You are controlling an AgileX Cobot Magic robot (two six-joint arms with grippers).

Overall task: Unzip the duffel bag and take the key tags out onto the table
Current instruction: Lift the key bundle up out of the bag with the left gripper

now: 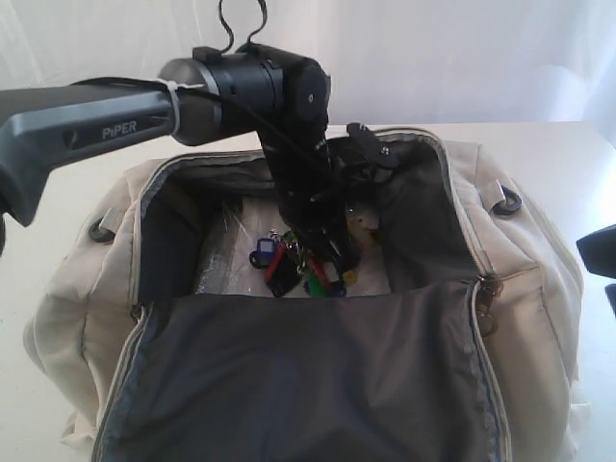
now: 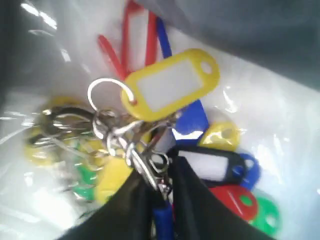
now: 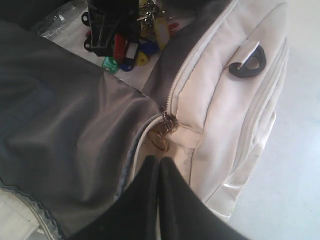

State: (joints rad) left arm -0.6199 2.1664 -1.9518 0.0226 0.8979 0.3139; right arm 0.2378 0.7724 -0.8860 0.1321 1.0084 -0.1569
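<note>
Inside the unzipped duffel bag [image 1: 539,289], the left gripper [image 2: 162,184] pinches the key tags [image 2: 170,85]; the right gripper [image 3: 159,169], jaws together, hovers beside the bag.

Duffel bag [image 1: 539,318] on table [image 1: 577,164], mid-scene. Lid flap [image 1: 308,375] folded forward over near side. Key tags [image 1: 289,265] inside bag, on plastic sheet [image 1: 223,262] at bottom. Left gripper [image 1: 325,262] down in opening from left, bunch's clasp [image 2: 150,172] between its fingers. Right gripper [image 3: 159,165] outside bag at right near corner, near zipper pull [image 3: 162,132]. D-ring [image 1: 507,202] on bag's right end.
</note>
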